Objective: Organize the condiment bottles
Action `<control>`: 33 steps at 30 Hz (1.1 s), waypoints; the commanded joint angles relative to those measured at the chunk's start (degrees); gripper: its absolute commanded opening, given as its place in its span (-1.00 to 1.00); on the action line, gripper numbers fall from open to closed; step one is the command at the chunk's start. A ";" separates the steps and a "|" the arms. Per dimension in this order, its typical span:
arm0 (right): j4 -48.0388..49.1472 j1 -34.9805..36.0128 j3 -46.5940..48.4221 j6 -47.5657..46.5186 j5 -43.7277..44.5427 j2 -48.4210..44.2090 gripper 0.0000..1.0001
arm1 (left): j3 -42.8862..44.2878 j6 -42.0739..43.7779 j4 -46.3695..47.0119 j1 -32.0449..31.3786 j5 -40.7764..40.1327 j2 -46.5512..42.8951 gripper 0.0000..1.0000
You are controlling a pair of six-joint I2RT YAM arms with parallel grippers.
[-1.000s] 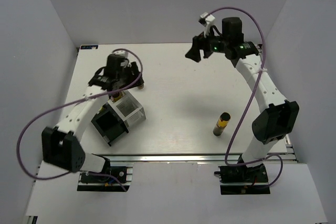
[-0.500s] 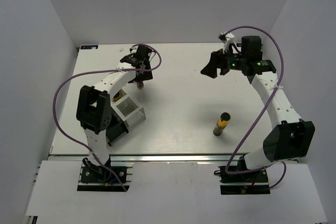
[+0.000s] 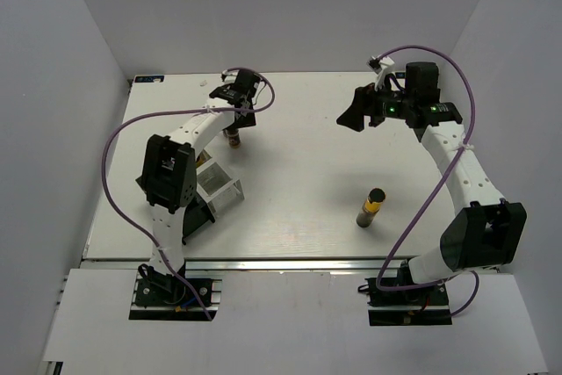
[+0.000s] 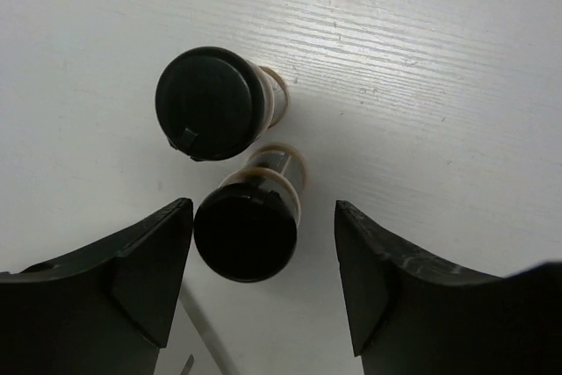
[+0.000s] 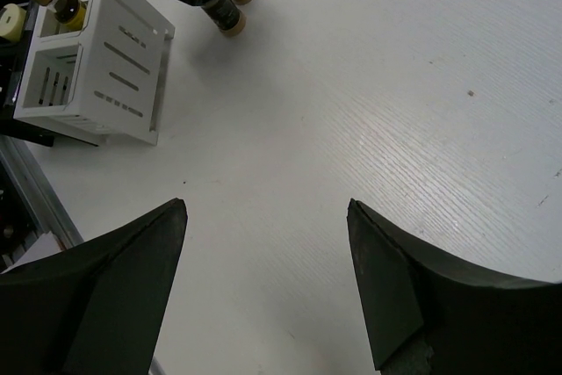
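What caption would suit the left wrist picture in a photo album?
Open left claw frames the near black-capped bottle, a second bottle standing just beyond it on the white table.

We get bright, even light from overhead in all 3 views. Table [image 3: 299,155] is white & a bit washed out, w/ a glare strip along its near edge. Shadows soft & short; yellow-label bottle [image 3: 371,206] throws only a faint one. Top view sharp corner to corner. Left wrist: black-capped bottles [image 4: 211,103] crisp, left fingers [image 4: 132,287] near-black, little detail. Right wrist: sheen patch mid-frame on the tabletop grain, right fingers [image 5: 114,296] underexposed, edges slightly soft.
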 commanded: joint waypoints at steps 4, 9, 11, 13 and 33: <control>1.70 -0.32 -0.80 0.12 -0.53 -0.97 0.58 | 2.01 1.07 0.70 0.92 -1.48 -0.61 0.43; 1.44 -0.32 -1.24 -0.06 -0.35 -0.97 0.58 | 1.48 0.90 1.31 1.44 -1.57 -0.87 0.37; 1.35 -0.32 -1.59 -0.32 -0.18 -0.88 0.58 | 0.87 0.90 2.01 1.44 -1.57 -1.31 0.25; 1.26 -0.32 -1.94 -0.76 -0.09 -0.97 0.57 | 0.34 0.90 2.63 1.44 -1.39 -2.27 0.07; 1.08 -0.32 -4.13 -3.05 -1.14 -2.64 -0.93 | -11.88 -0.68 -0.88 0.13 11.61 -32.92 -1.00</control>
